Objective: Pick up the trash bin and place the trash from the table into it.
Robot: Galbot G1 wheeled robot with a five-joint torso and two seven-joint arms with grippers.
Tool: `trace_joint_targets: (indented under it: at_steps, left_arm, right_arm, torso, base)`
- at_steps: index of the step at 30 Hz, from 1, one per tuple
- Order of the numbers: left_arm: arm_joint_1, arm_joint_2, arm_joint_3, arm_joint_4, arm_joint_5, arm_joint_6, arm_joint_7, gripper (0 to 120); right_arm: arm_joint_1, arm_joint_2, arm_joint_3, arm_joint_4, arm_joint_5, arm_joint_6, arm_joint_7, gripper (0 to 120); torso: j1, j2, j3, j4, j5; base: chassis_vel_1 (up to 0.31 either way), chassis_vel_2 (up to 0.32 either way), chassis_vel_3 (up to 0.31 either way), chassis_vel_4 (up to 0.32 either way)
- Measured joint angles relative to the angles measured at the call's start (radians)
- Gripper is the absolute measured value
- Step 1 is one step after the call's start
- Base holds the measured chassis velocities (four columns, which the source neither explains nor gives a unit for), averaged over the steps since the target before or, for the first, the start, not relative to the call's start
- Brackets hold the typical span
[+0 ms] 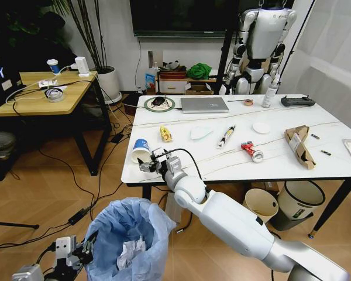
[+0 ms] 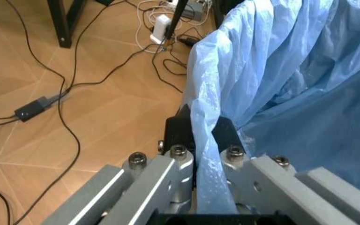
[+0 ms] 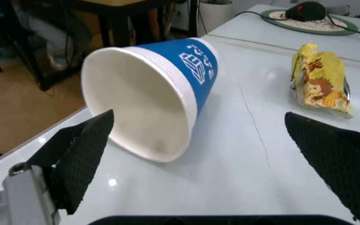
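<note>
I'm mid-task: bin's already picked up, now on the trash-collecting part, w/ the paper cup (image 3: 148, 93) as current target.

Left gripper (image 2: 206, 136) sits low at my left side, jaws clamped together on the blue bag at the rim of the trash bin (image 1: 128, 237). Bin is held off the desk's near-left corner, below desk level, mouth up. There's crumpled white tissue (image 1: 128, 252) inside it.

Right gripper (image 1: 147, 165) is stretched out to the near-left corner of the desk (image 1: 281, 170), jaws spread wide. In the right wrist view the cup lies on its side, open mouth facing the jaws, one black pad just at its rim and the other well off to the far side. Not gripped yet.

Next move, as I judge it: ease fwd so the jaws straddle the cup, then close gently; it's thin paper, will squash or roll off the edge if nudged. Then swing it over the bin mouth and let go.

Cup: blue wall w/ white logo, white inside, looks empty. Yellow wrapper (image 3: 320, 79) lies near it, further in. Still left on the desk: a red can (image 1: 251, 151), a white lid (image 1: 261, 127), brown cardboard (image 1: 298, 145), a few smaller bits.
</note>
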Motion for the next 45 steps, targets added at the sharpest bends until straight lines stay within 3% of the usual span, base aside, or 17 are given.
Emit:
trace_joint_targets:
  at_steps: [4, 10, 15, 17, 20, 23, 33, 37, 40, 43, 45]
  left_arm:
    - [-0.007, 0.001, 0.001, 0.003, -0.003, 0.001, 0.0, 0]
    - [-0.014, 0.004, 0.003, 0.006, -0.008, 0.002, -0.002, 0]
    - [-0.02, 0.01, 0.003, 0.01, -0.015, 0.003, -0.004, 0]
    - [-0.022, 0.011, 0.003, 0.012, -0.017, 0.003, -0.005, 0]
    - [-0.027, 0.014, 0.004, 0.018, -0.019, 0.004, -0.006, 0]
    - [-0.03, 0.016, 0.004, 0.02, -0.021, 0.004, -0.006, 0]
    - [-0.046, 0.022, 0.011, 0.027, -0.029, 0.007, -0.007, 0]
    - [-0.053, 0.024, 0.017, 0.028, -0.029, 0.008, -0.009, 0]
    - [-0.058, 0.027, 0.024, 0.028, -0.032, 0.008, -0.01, 0]
    - [-0.066, 0.035, 0.028, 0.026, -0.043, 0.01, -0.011, 0]
    - [-0.066, 0.035, 0.028, 0.026, -0.043, 0.01, -0.011, 0]
  right_arm:
    - [0.014, 0.022, 0.003, -0.042, -0.009, -0.001, 0.002, 100]
    - [0.026, 0.043, 0.004, -0.075, -0.018, 0.001, -0.001, 85]
    - [0.029, 0.048, 0.005, -0.084, -0.016, 0.003, -0.001, 62]
    - [0.03, 0.048, 0.005, -0.084, -0.015, 0.004, -0.001, 60]
    - [0.032, 0.049, 0.002, -0.088, -0.015, 0.007, -0.001, 45]
    - [0.034, 0.049, -0.002, -0.091, -0.019, 0.011, 0.001, 39]
    - [0.035, 0.049, -0.011, -0.093, -0.018, 0.018, 0.007, 0]
    - [0.032, 0.036, -0.01, -0.074, -0.006, 0.032, 0.011, 0]
    - [0.028, -0.015, -0.003, -0.018, 0.039, 0.063, 0.003, 0]
    - [0.019, -0.13, 0.02, 0.107, 0.148, 0.172, -0.136, 0]
    - [0.019, -0.13, 0.02, 0.107, 0.148, 0.172, -0.136, 0]
  torso:
    - [0.0, 0.0, 0.0, 0.0, 0.0]
    - [0.0, 0.0, 0.0, 0.0, 0.0]
    - [0.0, 0.0, 0.0, 0.0, 0.0]
    - [0.0, 0.0, 0.0, 0.0, 0.0]
    - [0.0, 0.0, 0.0, 0.0, 0.0]
    - [0.0, 0.0, 0.0, 0.0, 0.0]
    - [0.0, 0.0, 0.0, 0.0, 0.0]
    - [0.0, 0.0, 0.0, 0.0003, 0.0002]
    - [0.0, 0.0, 0.0, 0.0001, 0.0001]
    - [0.0, 0.0, 0.0, 0.0004, 0.0006]
    - [0.0, 0.0, 0.0, 0.0004, 0.0006]
  base:
    - [0.0, 0.0, 0.0, 0.0]
    - [0.0, 0.0, 0.0, 0.0]
    - [0.0, 0.0, 0.0, 0.0]
    - [0.0, 0.0, 0.0, 0.0]
    - [0.0, 0.0, 0.0, 0.0]
    - [0.0, 0.0, 0.0, 0.0]
    - [0.0, 0.0, 0.0, 0.0]
    - [0.0, 0.0, 0.0, 0.0]
    - [0.0, 0.0, 0.0, 0.0]
    - [0.0, 0.0, 0.0, 0.0]
    - [0.0, 0.0, 0.0, 0.0]
